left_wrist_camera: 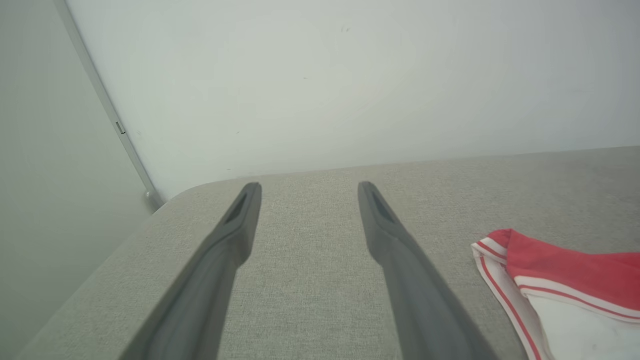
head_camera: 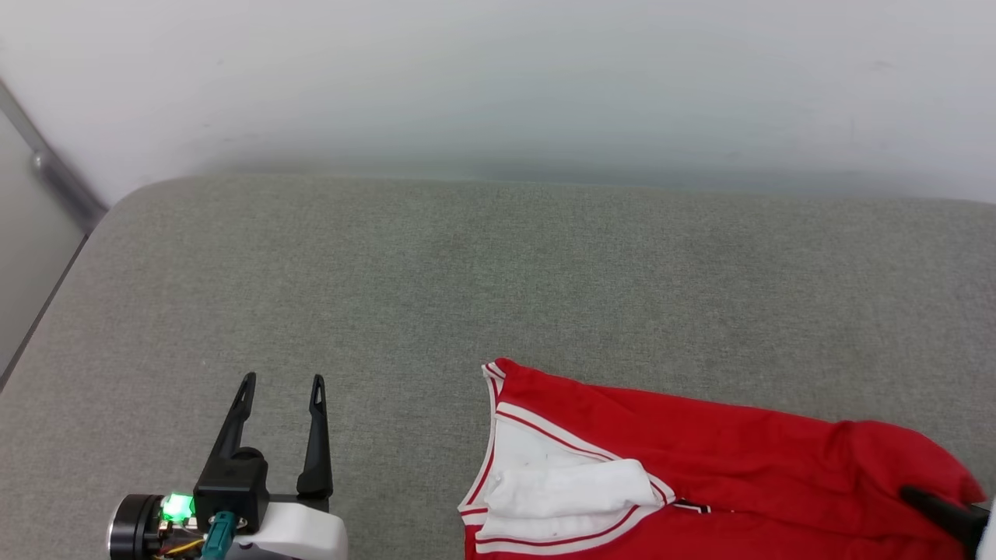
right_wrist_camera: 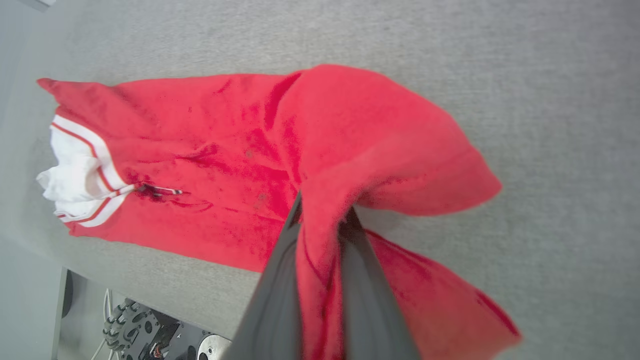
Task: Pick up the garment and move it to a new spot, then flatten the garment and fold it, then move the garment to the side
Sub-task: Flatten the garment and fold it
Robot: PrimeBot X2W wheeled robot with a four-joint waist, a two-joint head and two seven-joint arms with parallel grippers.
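Pinching a bunched fold of red cloth, the right gripper has its two dark fingers pressed together on the garment, and the cloth between them is drawn up into a peak above the cushion. In the right wrist view the red fabric wraps over and hangs down between the fingers, hiding their tips. From that peak the rest of the garment trails flat across the cushion, close to its near edge and toward its right end. A white V-shaped part with red-and-white striped trim sits at the end of it nearest the cushion's middle. A small black, white-edged mark peeks out beside the white part; what it says cannot be read. The left gripper hovers over the cushion's near left part, fingers spread wide with nothing between them, well apart from the garment. In the left wrist view its fingers point toward the cushion's far left corner, and the striped corner of the garment shows to one side. The cushion is grey woven fabric, rounded at its far left corner. A pale wall rises behind the cushion's far edge, and a grey metal strip runs down to the cushion's far left corner. Below the cushion's near edge, the right wrist view catches part of the robot's base with cables.
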